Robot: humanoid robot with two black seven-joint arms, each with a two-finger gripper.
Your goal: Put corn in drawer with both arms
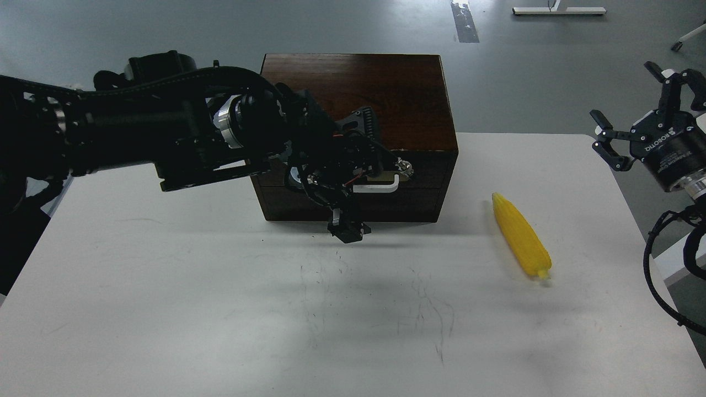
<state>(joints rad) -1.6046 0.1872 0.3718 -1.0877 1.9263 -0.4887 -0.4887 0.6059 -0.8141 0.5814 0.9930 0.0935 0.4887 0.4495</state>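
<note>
The corn (521, 235) lies on the white table (220, 309), right of the cabinet, its thin end towards the cabinet. The dark brown cabinet (358, 88) stands at the table's back middle, and its drawer (419, 201) is pushed in. My left gripper (358, 176) is against the drawer front at the left part of the white bar handle (380, 187). Its fingers are spread, one above the handle and one below, and it hides the handle's left end. My right gripper (645, 113) hangs open and empty beyond the table's right edge, far from the corn.
The table's right edge (640, 231) runs just past the corn. A black cable (659, 275) loops down beside that edge under my right arm. My left arm (138, 127) crosses above the table's back left. Grey floor lies behind the cabinet.
</note>
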